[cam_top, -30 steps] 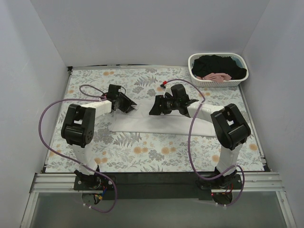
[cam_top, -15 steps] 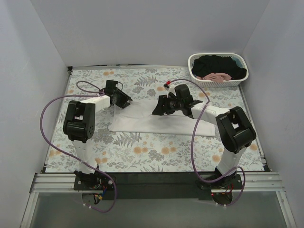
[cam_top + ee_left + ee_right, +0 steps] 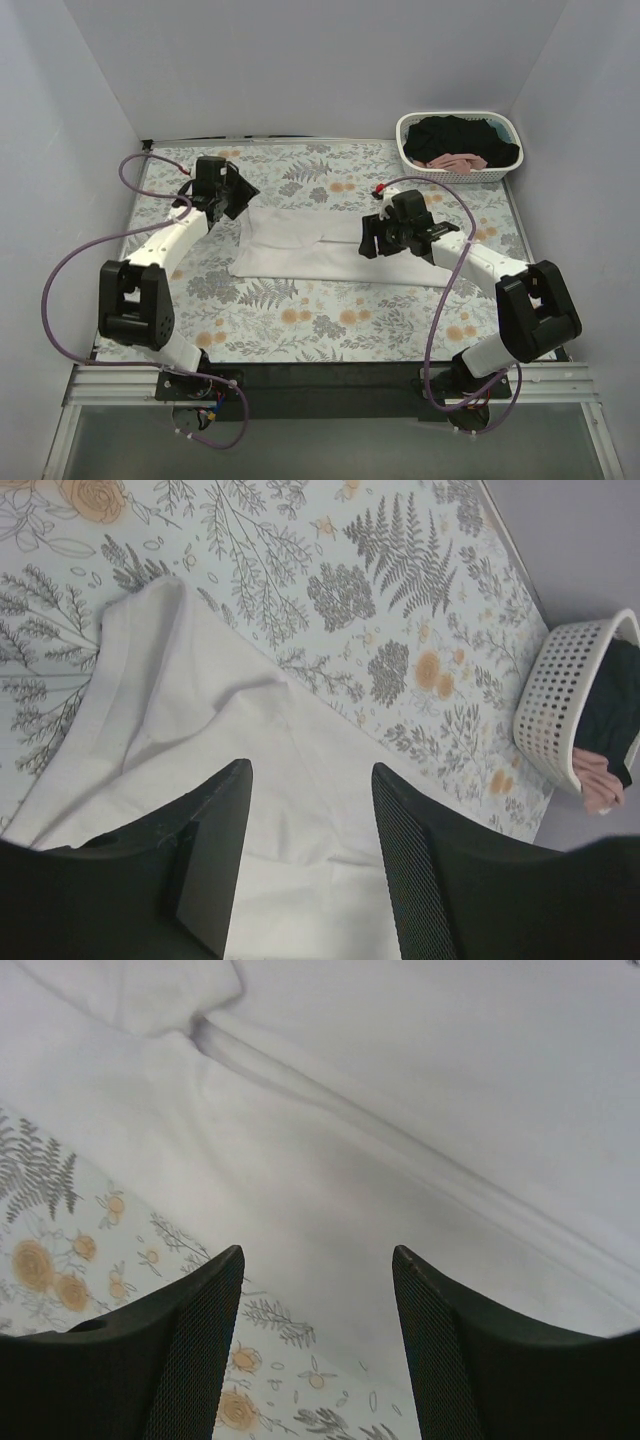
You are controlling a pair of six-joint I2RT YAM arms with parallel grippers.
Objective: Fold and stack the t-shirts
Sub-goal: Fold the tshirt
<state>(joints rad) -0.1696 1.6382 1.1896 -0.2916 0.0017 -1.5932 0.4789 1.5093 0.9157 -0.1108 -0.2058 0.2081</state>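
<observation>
Risk: the plain white short-sleeved cloth shirt (image 3: 300,250) lies part-folded on the floral-printed tablecloth (image 3: 300,315) between the left gripper (image 3: 238,192) and right gripper (image 3: 372,240), both spread and empty, so a shallow pinch might lift one layer and undo the fold.

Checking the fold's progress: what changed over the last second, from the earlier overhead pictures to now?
Both arms drew apart above the white t-shirt: the left pincer went slightly left, the right pincer rightward. Both now gape empty, and a folded flap lies flat on the shirt. The basket of black and pink clothes stayed put.
</observation>
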